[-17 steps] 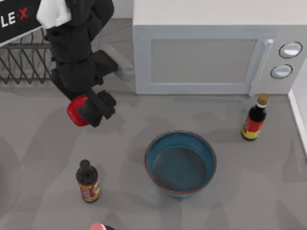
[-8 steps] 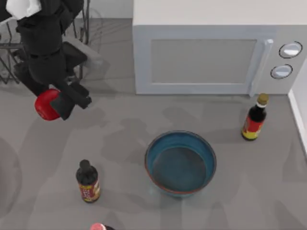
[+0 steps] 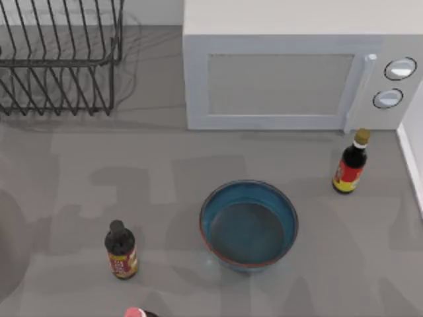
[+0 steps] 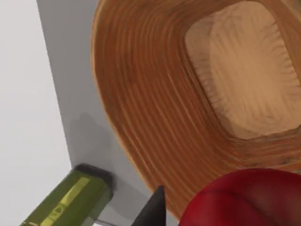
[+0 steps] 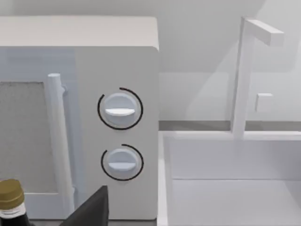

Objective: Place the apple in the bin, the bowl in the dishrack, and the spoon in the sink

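1. Since a second ago, the left arm has swung out past the top view's left edge, carrying the apple [image 4: 244,197] with it; the spot at 9 o'clock of the table where it hung is now bare.
2. From the left wrist camera, the apple sits close under the lens above a wooden bin [image 4: 155,117], a ribbed oval basket whose pale floor holds nothing.
3. One dark fingertip [image 4: 153,209] of the left gripper shows beside the apple; whether the fingers clamp the fruit I cannot tell.
4. A green box [image 4: 70,200] stands on the grey floor just beside the bin's outer wall; the marks on its yellow label are too small to read.
5. At table centre, toward 5 o'clock, the bowl [image 3: 248,224] stands upright, mouth up, with nothing in it.
6. At 11 o'clock the dishrack [image 3: 59,59] holds nothing, its bars upright.
7. A microwave [image 3: 297,72] fills 12 to 2 o'clock, door shut, with two round knobs [image 5: 120,109].
8. One sauce bottle [image 3: 121,251] stands at 7 o'clock and another [image 3: 350,162] at 3 o'clock, both upright; their red and yellow labels are unreadable.
9. A pink cap [image 3: 134,312] peeks in at 6 o'clock.
10. From the right wrist camera, a white sink [image 5: 230,179] with a faucet [image 5: 244,70] lies beside the microwave, basin bare; a dark finger [image 5: 91,209] of the right gripper shows, but its state cannot be told.
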Available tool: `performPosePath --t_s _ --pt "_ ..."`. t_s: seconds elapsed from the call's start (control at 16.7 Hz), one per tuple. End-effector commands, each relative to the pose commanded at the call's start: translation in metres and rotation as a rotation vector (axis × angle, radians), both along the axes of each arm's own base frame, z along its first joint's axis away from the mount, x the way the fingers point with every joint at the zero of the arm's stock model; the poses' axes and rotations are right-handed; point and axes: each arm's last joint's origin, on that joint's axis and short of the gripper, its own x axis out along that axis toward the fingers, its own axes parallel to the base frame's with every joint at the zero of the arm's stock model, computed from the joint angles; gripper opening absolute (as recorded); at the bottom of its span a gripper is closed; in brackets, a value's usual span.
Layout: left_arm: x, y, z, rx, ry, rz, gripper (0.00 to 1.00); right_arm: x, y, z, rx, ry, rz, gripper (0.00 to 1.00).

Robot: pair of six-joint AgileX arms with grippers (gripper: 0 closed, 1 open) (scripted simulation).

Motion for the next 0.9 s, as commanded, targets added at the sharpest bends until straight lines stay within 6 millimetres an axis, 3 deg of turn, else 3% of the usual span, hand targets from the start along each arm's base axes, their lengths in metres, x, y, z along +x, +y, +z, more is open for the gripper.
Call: performPosePath --t_s 0.42,0.9 --pt "-0.001 0.003 -0.003 0.011 -0.002 0.006 0.00 0.000 0.000 0.000 0.000 0.000 0.000 1.00" --pt "-0.013 0.028 -0.061 0.013 -0.006 0.022 0.00 0.000 0.000 0.000 0.000 0.000 0.000 1.00"
